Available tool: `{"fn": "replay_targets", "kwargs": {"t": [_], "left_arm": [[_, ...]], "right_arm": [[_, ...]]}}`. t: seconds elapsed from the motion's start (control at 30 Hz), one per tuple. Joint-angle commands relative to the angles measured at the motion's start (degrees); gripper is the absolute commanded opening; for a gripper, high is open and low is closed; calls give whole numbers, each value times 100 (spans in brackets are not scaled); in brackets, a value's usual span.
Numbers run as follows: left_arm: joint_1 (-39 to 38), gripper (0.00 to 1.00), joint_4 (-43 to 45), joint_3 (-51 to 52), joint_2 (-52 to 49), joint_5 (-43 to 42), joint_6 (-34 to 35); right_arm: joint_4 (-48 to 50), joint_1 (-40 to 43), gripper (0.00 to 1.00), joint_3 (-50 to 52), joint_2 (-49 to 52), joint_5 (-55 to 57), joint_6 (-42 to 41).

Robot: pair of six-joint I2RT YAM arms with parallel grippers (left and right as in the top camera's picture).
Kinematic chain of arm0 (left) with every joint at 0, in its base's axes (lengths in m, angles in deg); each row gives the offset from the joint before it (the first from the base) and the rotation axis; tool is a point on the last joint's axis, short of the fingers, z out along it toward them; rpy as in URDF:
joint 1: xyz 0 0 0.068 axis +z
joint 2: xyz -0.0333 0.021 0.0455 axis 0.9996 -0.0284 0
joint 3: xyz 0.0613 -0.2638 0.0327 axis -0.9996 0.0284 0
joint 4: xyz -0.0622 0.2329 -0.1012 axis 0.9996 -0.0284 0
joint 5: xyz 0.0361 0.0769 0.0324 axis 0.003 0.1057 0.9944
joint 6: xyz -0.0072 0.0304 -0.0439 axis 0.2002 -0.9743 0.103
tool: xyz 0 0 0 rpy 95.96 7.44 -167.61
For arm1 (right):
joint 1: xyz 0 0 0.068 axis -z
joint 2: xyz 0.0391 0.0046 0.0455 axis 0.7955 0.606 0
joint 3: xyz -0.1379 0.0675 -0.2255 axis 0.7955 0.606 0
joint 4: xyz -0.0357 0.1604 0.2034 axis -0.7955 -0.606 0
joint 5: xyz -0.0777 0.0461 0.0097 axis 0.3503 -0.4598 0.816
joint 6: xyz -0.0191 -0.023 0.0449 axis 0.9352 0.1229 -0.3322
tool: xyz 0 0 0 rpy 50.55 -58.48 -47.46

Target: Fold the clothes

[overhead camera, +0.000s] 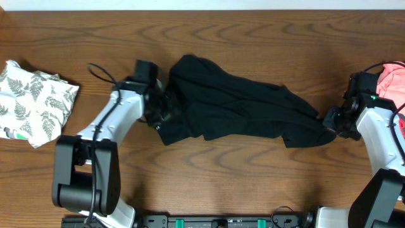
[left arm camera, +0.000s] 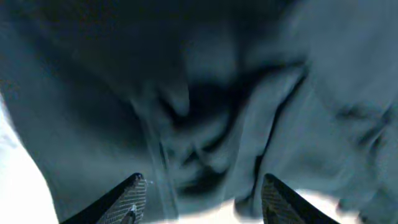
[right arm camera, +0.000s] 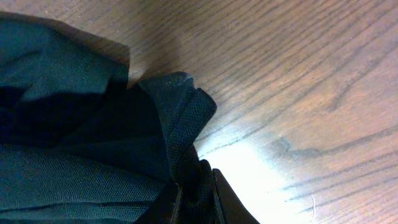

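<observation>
The large black garment (overhead camera: pixel 240 107) lies crumpled across the middle of the wooden table. My left gripper (overhead camera: pixel 166 104) is at its left end. In the left wrist view its fingertips (left arm camera: pixel 134 196) stand well apart over bunched black fabric (left arm camera: pixel 211 124), gripping nothing. At the garment's right corner my right gripper (overhead camera: pixel 330 120) is shut on a folded edge of the black cloth (right arm camera: pixel 180 106), and the right wrist view shows the cloth pinched between the jaws (right arm camera: pixel 198 186).
A white fern-print garment (overhead camera: pixel 35 101) lies bunched at the table's left edge. A pink piece (overhead camera: pixel 393 79) shows at the right edge, behind the right arm. Bare wood (right arm camera: pixel 298 93) lies to the right of the pinched corner.
</observation>
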Motion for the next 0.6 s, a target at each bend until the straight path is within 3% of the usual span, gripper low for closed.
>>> {"fn": "replay_targets", "kwargs": {"t": [0.0, 0.17, 0.37, 0.57], "left_arm": [[-278, 61, -249, -55, 52, -157, -291], [-737, 60, -490, -55, 52, -85, -284], [-1248, 60, -588, -28, 52, 765, 221], [-1635, 61, 177, 26, 52, 813, 275]], "right_arm": [[-9, 7, 12, 0, 13, -22, -70], [-26, 7, 12, 0, 13, -20, -68], [-20, 9, 13, 0, 13, -17, -46], [-46, 7, 13, 0, 13, -22, -48]]}}
